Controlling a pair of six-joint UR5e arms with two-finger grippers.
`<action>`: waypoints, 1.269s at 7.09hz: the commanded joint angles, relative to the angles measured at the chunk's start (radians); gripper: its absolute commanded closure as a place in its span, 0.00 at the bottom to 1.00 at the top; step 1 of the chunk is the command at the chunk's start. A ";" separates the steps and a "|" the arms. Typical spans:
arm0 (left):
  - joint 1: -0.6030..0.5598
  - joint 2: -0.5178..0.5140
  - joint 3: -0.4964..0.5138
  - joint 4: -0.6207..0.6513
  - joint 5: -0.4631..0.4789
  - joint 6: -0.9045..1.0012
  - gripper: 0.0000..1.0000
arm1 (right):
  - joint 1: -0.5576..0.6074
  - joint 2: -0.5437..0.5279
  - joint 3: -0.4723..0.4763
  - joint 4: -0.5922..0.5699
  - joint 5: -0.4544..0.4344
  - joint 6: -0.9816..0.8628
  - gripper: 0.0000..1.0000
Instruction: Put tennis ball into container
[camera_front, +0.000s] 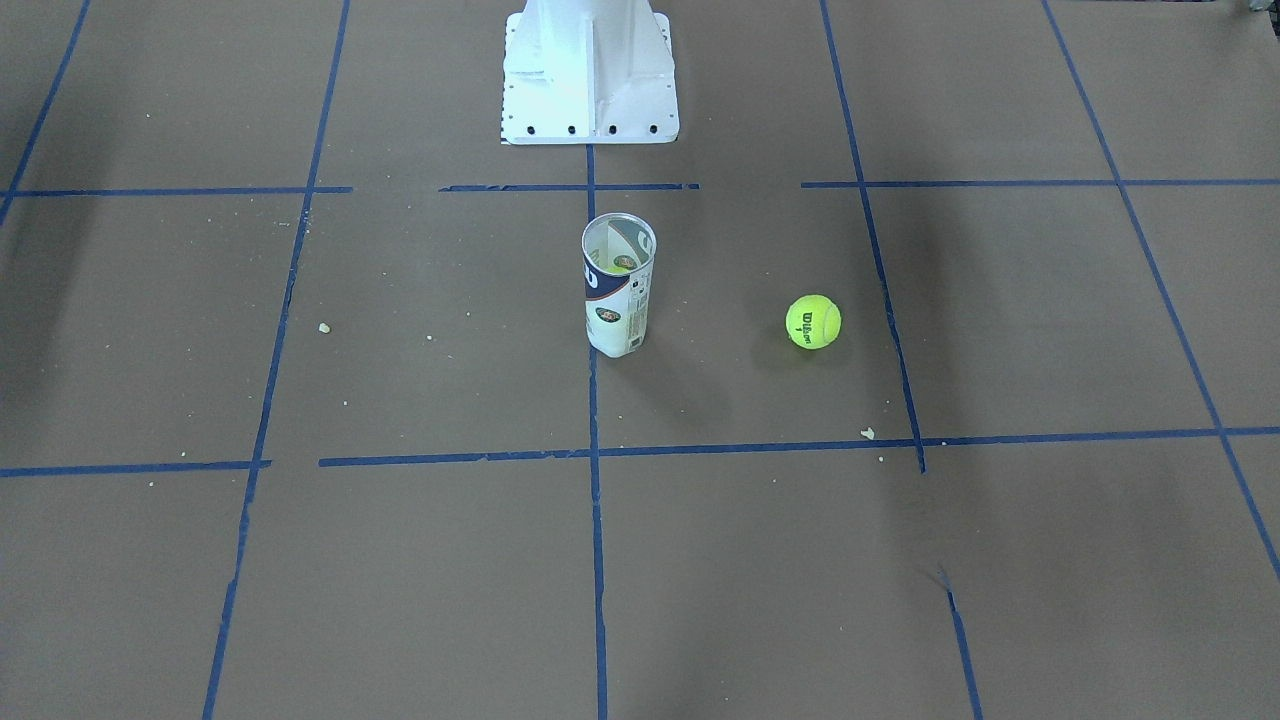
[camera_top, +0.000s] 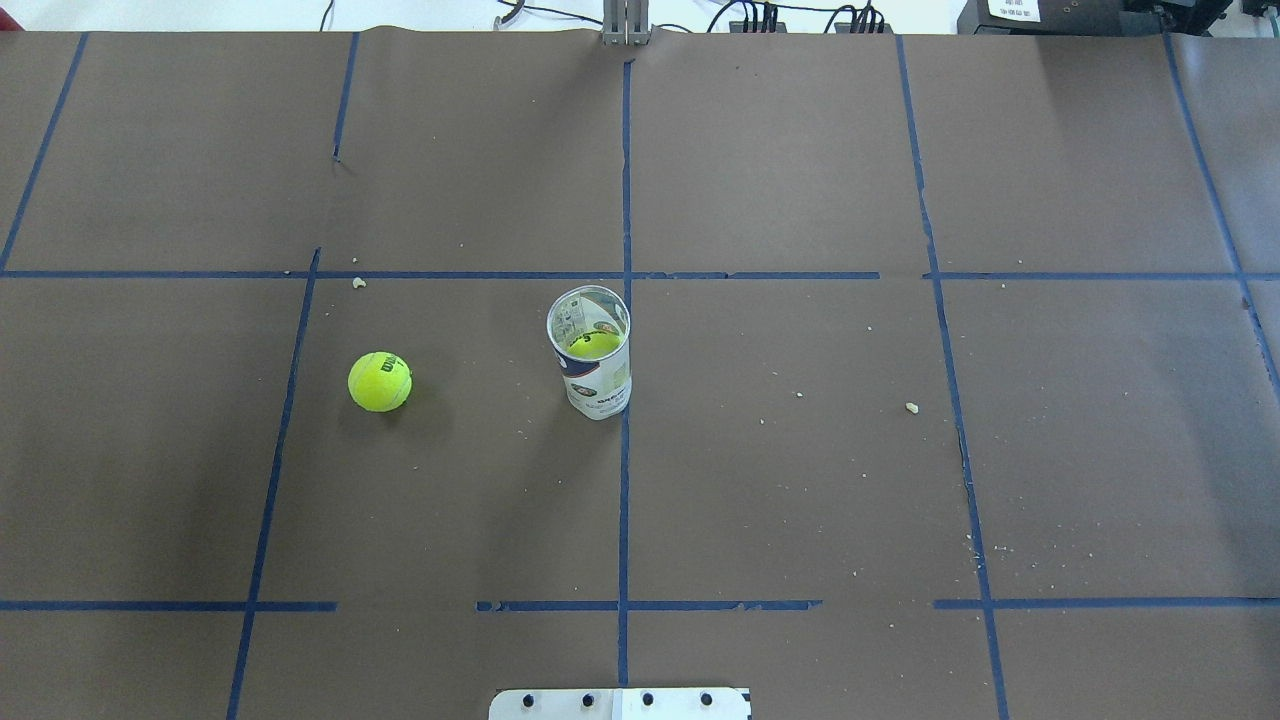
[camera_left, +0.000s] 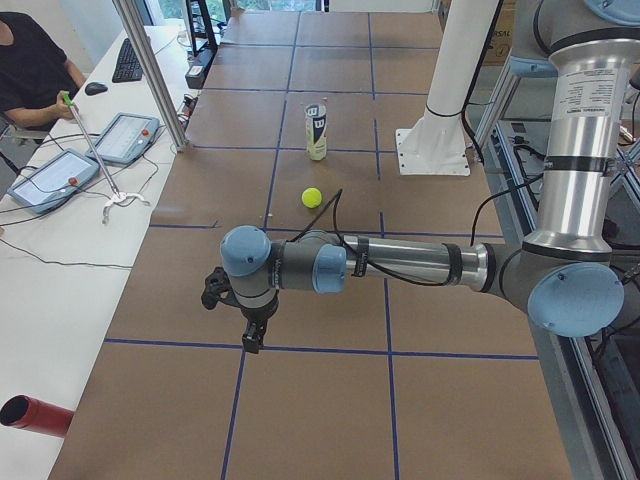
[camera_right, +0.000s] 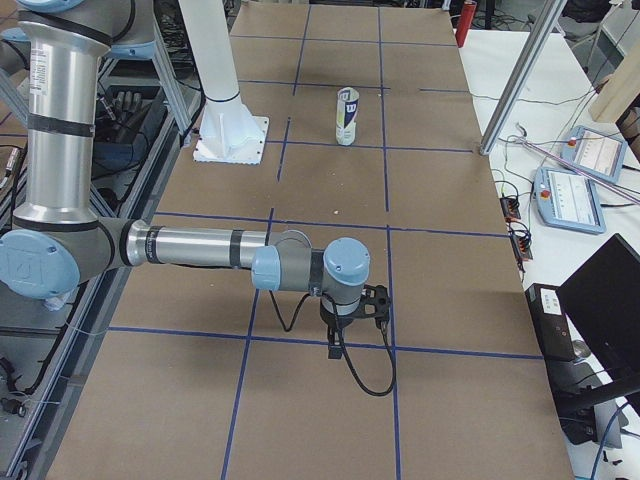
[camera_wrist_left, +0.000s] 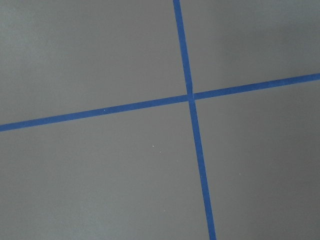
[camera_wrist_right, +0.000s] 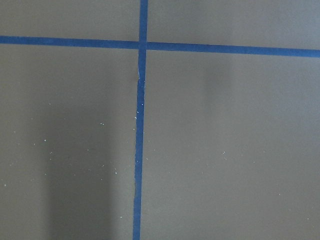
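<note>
The tennis ball (camera_top: 380, 382) lies left of the upright container (camera_top: 590, 352), well apart from the left gripper (camera_left: 250, 340) and the right gripper (camera_right: 336, 346). Both grippers' jaws are parted.

Tennis ball (camera_front: 813, 322): black "Wilson" lettering is legible on its side. Can (camera_front: 618, 290), standing near the ball: a large white "W" on navy shows in the side views. Its smaller print is unreadable.
</note>
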 joint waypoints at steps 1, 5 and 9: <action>0.056 -0.025 -0.064 -0.083 -0.124 -0.014 0.00 | 0.000 0.000 0.000 0.000 0.000 0.000 0.00; 0.276 -0.091 -0.234 -0.090 -0.033 -0.185 0.00 | 0.000 0.000 0.000 0.000 0.000 0.000 0.00; 0.563 -0.192 -0.276 -0.165 0.104 -0.818 0.00 | 0.000 0.000 0.000 0.000 0.000 0.000 0.00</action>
